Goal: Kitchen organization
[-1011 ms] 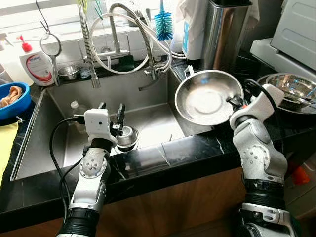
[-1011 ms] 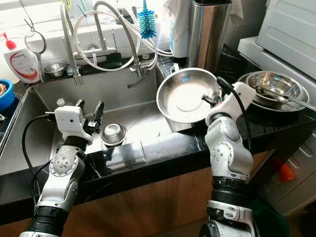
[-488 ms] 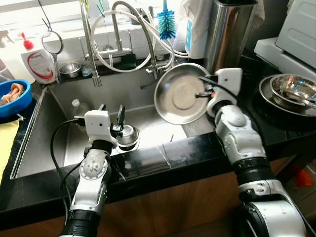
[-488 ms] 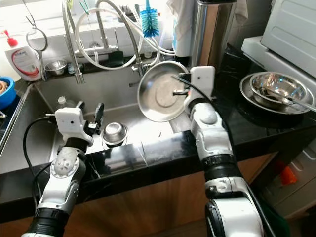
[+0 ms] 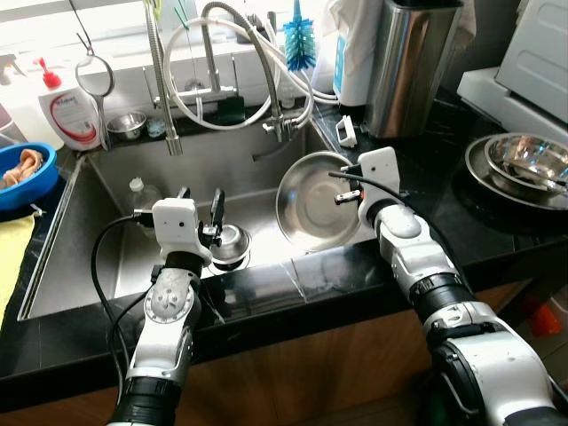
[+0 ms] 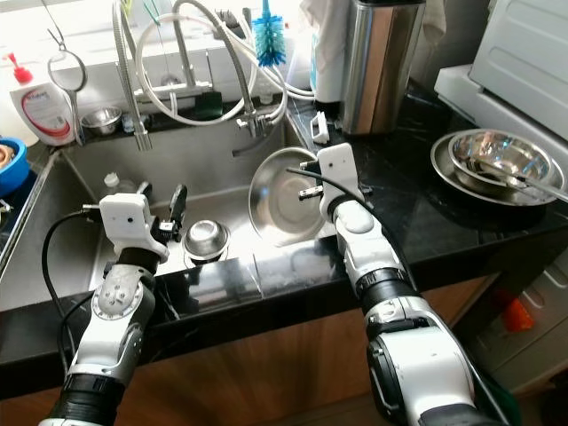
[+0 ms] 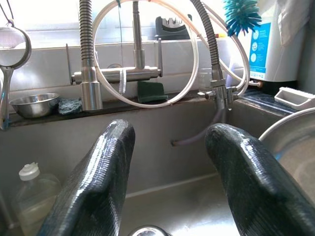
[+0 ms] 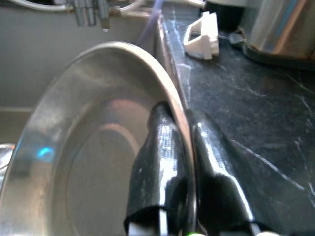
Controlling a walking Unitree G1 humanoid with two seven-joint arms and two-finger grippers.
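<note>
Now the right gripper pinches the rim of the steel bowl, tilted over the sink at frame centre. Left gripper hovers spread above the small cup, lower left of centre.

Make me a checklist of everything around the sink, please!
Surface: black counter around a steel sink.
Job's things: steel pan tilted in the sink; bowls stacked on the counter.
Clutter: small steel cup, clear bottle, blue brush, soap bottle.
Grippers: right gripper pinches the pan's rim; left gripper open over the sink.
Cables: black cable loops beside the left arm.
Surroundings: faucet hoses.
</note>
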